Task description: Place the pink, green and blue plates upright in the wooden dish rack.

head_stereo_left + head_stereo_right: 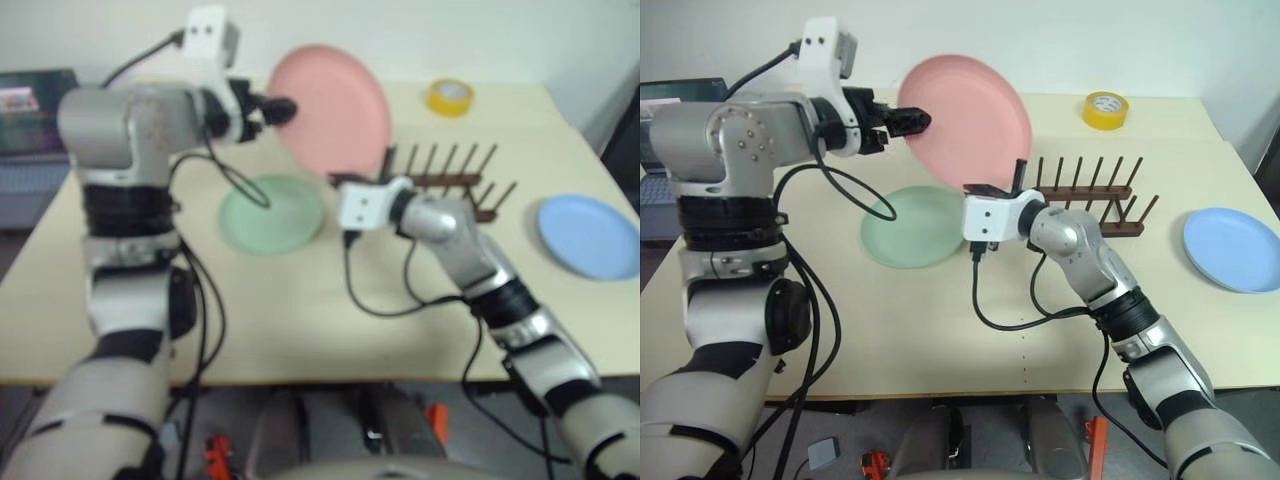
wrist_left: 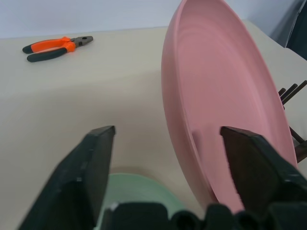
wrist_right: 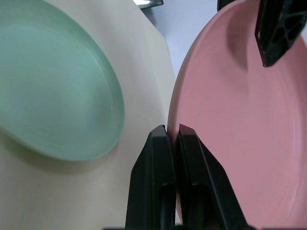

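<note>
1. Table (image 1: 940,340): pale, carrying the rack, the tape roll and two of the plates.
2. Pink plate (image 1: 965,115): upright, off the table, beside the wooden dish rack (image 1: 1085,195).
3. Green plate (image 1: 910,235) and blue plate (image 1: 1235,250): flat, well apart, on either side of the rack.
4. Right gripper (image 3: 172,139): pinching the pink plate's lower rim.
5. Left gripper (image 2: 165,143): spread wide, straddling the upper rim.
6. Yellow tape roll (image 1: 1106,108): at the far edge.

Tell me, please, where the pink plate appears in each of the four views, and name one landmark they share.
Left eye view: pink plate, upper centre, raised on edge.
Right eye view: upper centre, above the green plate.
Left wrist view: right half, edge-on between the open jaws.
Right wrist view: right half, its rim in the shut jaws.
Shared landmark: the green plate beside it.
</note>
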Motion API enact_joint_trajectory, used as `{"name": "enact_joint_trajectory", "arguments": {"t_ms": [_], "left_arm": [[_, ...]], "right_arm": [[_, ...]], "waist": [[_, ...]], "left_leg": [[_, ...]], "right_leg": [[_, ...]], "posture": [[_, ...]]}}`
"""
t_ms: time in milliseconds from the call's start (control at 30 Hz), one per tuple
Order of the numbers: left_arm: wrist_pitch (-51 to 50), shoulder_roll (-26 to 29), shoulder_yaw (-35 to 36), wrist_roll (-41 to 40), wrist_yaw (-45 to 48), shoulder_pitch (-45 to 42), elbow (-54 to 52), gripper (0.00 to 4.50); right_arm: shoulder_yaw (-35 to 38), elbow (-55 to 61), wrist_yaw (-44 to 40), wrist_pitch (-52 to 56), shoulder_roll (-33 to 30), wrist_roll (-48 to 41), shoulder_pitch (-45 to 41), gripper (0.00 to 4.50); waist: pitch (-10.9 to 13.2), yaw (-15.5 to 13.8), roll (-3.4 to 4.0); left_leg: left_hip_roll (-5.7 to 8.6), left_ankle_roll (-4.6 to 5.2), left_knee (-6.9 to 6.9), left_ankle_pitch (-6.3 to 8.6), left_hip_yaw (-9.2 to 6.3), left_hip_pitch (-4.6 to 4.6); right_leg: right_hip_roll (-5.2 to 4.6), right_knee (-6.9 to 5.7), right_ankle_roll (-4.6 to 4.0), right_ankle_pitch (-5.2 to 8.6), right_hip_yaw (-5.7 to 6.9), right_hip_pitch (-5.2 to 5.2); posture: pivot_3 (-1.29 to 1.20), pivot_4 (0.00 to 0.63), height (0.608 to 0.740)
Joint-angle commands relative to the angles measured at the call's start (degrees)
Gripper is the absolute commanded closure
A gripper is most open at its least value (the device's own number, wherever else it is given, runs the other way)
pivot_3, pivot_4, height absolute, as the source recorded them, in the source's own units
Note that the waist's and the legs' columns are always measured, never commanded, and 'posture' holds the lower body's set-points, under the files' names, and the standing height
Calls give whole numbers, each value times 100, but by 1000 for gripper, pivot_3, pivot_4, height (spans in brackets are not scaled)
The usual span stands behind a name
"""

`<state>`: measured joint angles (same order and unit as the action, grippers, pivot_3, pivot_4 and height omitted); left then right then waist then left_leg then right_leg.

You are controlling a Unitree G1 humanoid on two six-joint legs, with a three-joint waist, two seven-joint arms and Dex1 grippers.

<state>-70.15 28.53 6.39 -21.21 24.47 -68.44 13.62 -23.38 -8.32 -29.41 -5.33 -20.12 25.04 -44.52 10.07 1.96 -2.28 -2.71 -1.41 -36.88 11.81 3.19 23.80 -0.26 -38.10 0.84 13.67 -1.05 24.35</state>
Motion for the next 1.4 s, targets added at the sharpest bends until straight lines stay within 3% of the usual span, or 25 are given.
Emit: {"name": "enact_joint_trajectory", "arguments": {"t_ms": [33,133,300,500,667,833,1000,1233,1400], "left_arm": [[307,288,-50,-80,345,-20,-448,30],[891,510,254,-446,945,54,-980,30],[2218,847,-60,-553,1961,927,-2239,30],[2839,879,130,-901,2449,1546,-2628,30],[3159,790,101,-1035,2585,1861,-2781,30],[3526,777,-101,-850,2657,2137,-2714,30],[3686,758,-231,-831,2656,2253,-2708,30],[3751,811,-328,-775,2667,2376,-2707,30],[3775,835,-406,-719,2702,2452,-2704,30]], "right_arm": [[304,167,93,-82,36,-191,-181,4500],[501,135,62,-11,50,-433,-217,4500],[1074,156,-161,371,133,-1240,-372,4500],[2246,-71,-531,1281,16,-2711,-874,4500],[3234,-704,-950,2120,-399,-3912,-1508,4500],[3967,-2088,-1461,2716,-1118,-4665,-2273,4500],[4152,-3213,-2124,3116,-1696,-4959,-2772,4500],[4149,-3574,-3023,4137,-2412,-5238,-2704,4500],[4098,-3769,-3145,4273,-2725,-5122,-2554,4500]], "waist": [[0,2,0],[0,-6,0],[0,-9,1],[1,-15,1],[1,-27,2],[4,-24,6],[4,-15,7],[13,-8,21],[14,-13,23]], "left_leg": [[0,0,0,0,0,0],[-1,0,1,0,0,2],[-1,-1,13,0,2,-5],[0,2,-3,-1,2,-5],[-1,3,0,-1,2,-6],[3,5,8,0,6,-4],[4,6,18,1,8,-3],[1,7,24,2,9,-4],[3,7,24,2,11,-1]], "right_leg": [[0,0,-1,0,-1,0],[-2,3,-4,-2,0,0],[-17,7,-19,-11,-8,-2],[-16,4,-6,-6,3,-11],[-16,8,-11,-9,3,-15],[-15,17,-12,-8,1,-13],[-9,29,-10,-5,1,-12],[-1,29,-4,1,-4,-8],[-3,36,-1,2,-4,-8]], "posture": [[0,150,740],[0,150,740],[0,150,740],[0,150,740],[0,150,740],[0,150,740],[0,150,740],[0,150,740],[0,150,740]]}}
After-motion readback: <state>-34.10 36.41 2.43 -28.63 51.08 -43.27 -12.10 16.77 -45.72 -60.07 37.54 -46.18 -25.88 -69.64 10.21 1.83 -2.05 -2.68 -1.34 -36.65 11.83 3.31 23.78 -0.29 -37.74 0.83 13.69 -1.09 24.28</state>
